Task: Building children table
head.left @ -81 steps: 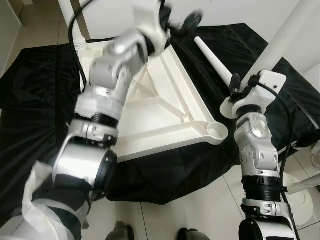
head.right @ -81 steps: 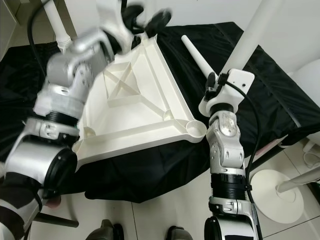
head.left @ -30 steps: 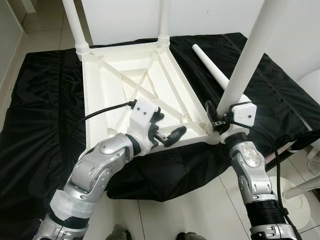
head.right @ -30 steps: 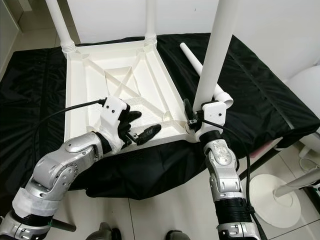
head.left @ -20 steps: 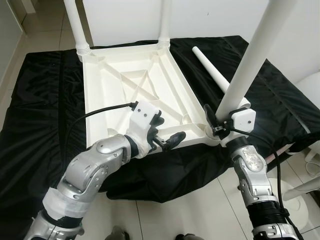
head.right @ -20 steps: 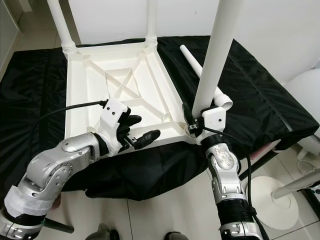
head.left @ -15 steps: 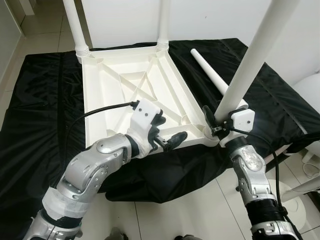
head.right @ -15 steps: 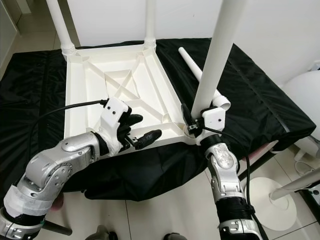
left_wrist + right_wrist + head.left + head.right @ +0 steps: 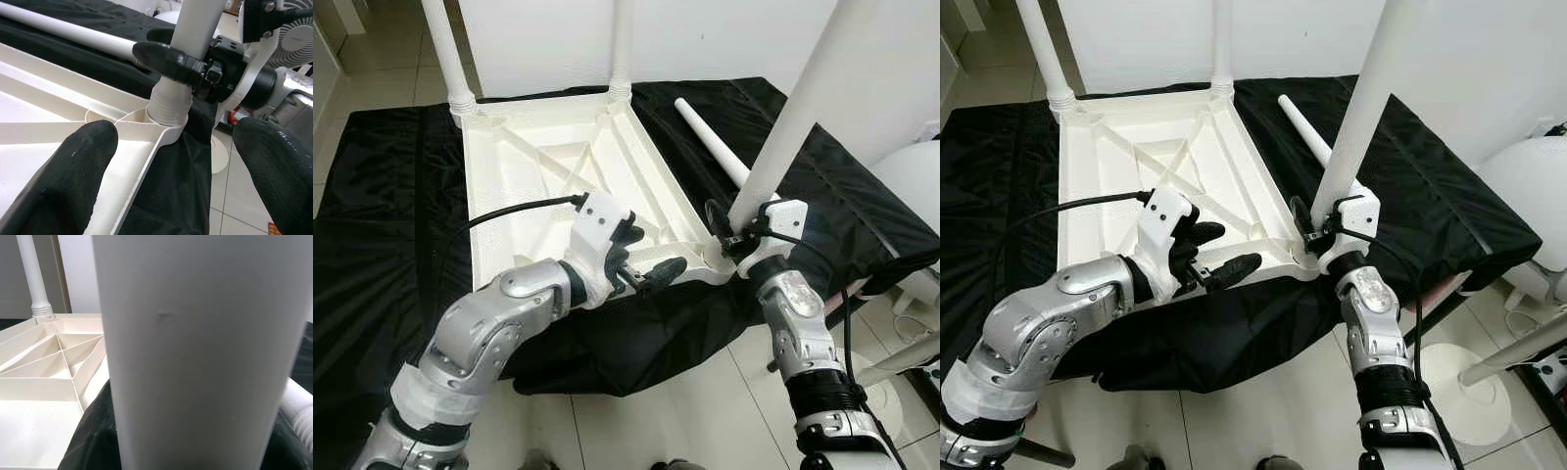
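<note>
Tabletop (image 9: pixel 558 186) lies upside down on the black cloth (image 9: pixel 382 235), two legs already up at the far corners (image 9: pixel 445 54) (image 9: pixel 621 44). R gripper (image 9: pixel 732 230) has its fingers clamped round the third leg (image 9: pixel 793 127) just above the threaded end, which sits in the near-right corner socket (image 9: pixel 164 125). L gripper (image 9: pixel 641 274) is over the near edge beside that socket, fingers apart, holding nothing. Fourth leg (image 9: pixel 710 137) lies loose on the cloth, right of the top.

Step imo: seating/screwing leg 3. To do it well: keep the leg plumb w/ the socket axis, it looks to lean a bit. Turn in short regrips, don't force or threads cross. L should press the rim down so the top doesn't spin or slide on the cloth. Can't tell how deep the thread is in.
</note>
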Robot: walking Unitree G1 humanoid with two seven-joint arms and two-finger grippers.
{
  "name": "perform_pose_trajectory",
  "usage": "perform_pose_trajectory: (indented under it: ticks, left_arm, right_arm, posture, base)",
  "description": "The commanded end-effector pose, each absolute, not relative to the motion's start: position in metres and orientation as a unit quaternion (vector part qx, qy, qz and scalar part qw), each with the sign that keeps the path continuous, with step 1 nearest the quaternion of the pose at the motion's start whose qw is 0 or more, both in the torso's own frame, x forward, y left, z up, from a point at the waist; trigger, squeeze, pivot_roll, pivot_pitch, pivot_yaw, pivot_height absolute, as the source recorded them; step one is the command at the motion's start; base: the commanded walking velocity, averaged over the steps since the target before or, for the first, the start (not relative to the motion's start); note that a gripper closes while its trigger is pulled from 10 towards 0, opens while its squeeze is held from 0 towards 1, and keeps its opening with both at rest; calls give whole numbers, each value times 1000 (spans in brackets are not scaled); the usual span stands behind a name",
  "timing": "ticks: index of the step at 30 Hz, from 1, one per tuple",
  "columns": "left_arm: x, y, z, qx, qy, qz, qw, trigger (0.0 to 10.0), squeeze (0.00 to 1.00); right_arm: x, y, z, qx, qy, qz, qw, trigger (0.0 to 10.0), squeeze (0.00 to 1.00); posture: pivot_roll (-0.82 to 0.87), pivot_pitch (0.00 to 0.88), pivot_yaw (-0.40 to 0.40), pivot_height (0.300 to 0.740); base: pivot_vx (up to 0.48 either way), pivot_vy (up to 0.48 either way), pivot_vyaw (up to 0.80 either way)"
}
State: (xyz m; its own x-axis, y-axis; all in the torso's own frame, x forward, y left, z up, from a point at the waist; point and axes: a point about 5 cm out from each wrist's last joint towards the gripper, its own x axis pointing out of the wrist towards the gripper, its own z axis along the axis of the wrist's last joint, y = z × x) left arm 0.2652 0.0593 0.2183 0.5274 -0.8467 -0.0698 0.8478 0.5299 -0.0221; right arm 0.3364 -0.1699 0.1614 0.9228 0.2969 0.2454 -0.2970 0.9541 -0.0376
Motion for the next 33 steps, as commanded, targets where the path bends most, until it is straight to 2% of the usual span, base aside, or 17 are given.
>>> perform_pose_trajectory:
  ticks: [1, 13, 17, 20, 26, 33]
  left_arm:
    - [254, 53, 220, 13, 35, -553, 832, 10000, 0]
    - [252, 52, 223, 12, 33, -557, 830, 10000, 0]
    - [252, 52, 224, 12, 31, -556, 831, 10000, 0]
    - [253, 52, 225, 14, 28, -554, 832, 10000, 0]
    - [252, 53, 226, 14, 26, -551, 834, 10000, 0]
    - [253, 54, 227, 17, 24, -548, 836, 10000, 0]
  right_arm:
    - [331, -174, 117, 17, -16, 140, 990, 10000, 0]
    - [334, -176, 110, 64, 14, 127, 990, 10000, 0]
    - [333, -175, 106, 54, 18, 126, 990, 10000, 0]
    - [327, -170, 109, 1, -26, 142, 989, 10000, 0]
    - [315, -166, 111, -34, -74, 158, 984, 10000, 0]
    - [310, -163, 108, -26, -84, 162, 983, 10000, 0]
  posture:
    - [28, 118, -9, 740]
    - [29, 117, -14, 740]
    - [30, 115, -16, 740]
    - [30, 113, -17, 740]
    - [30, 113, -17, 740]
    - [39, 113, -19, 740]
  base:
    - [0, 0, 0]
    - [0, 0, 0]
    - [0, 0, 0]
    - [0, 0, 0]
    - [0, 0, 0]
    - [0, 0, 0]
